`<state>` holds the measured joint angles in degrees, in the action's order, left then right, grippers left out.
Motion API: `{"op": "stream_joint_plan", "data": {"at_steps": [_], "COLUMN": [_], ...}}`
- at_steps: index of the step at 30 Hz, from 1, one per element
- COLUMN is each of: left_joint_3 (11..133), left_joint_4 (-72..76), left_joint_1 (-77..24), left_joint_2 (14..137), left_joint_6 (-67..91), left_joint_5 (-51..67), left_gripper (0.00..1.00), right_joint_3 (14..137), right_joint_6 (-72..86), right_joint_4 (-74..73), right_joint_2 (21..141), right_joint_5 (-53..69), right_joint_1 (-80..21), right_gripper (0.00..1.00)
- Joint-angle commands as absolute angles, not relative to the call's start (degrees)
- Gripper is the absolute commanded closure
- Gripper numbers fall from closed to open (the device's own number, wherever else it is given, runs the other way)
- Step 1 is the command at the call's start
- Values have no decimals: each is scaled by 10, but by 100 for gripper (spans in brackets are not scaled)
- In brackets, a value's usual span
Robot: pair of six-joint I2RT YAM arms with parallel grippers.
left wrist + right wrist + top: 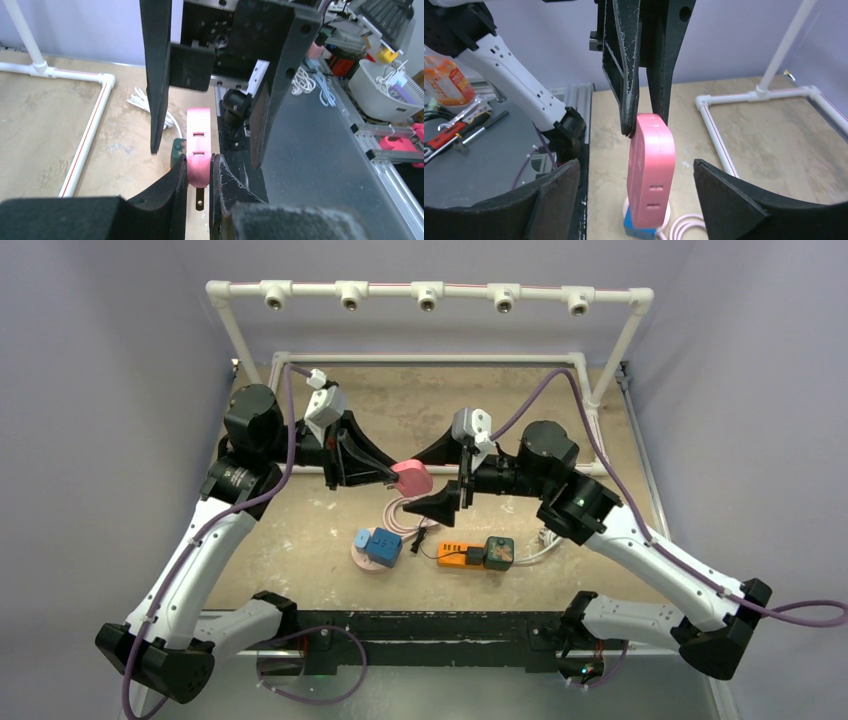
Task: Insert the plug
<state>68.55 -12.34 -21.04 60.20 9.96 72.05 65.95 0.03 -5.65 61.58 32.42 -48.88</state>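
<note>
Matte black left gripper [199,169] pinches glossy, rounded pink plug [651,165].

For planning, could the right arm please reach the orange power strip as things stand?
Probably yes: the right pincer is open, merely straddling the pink block the left pincer holds; the orange power strip lies exposed nearby.

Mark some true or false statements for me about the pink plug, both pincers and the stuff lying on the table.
1. The left pincer is clamped on the pink plug. True.
2. The right pincer is shut on the pink plug. False: its jaws stand wide open, one on either side of the plug.
3. An orange power strip lies on the table. True.
4. The blue cube sits on the orange power strip. False: it rests beside the strip, on a round pink base.
</note>
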Motion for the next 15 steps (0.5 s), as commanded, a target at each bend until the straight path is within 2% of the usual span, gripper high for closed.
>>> {"op": "stream_joint_plan", "data": {"at_steps": [1,5,10,15], "left_joint_3": [683,679,688,691], "left_joint_4": [11,11,-42,-91], "left_joint_1": [-209,-209,-209,-209], "left_joint_2": [602,595,598,599], "left_joint_6": [230,225,181,133], "left_joint_5": [733,730,734,732], "left_gripper": [100,100,100,100], "right_joint_3": [668,682,698,698], "right_joint_6": [33,35,40,40], "right_joint_4": [44,58,48,41], "right_joint_2": [648,664,676,662], "right_joint_5": [374,412,447,450], "right_joint_1": [-478,-474,-472,-471], "right_gripper": [20,26,47,46]}}
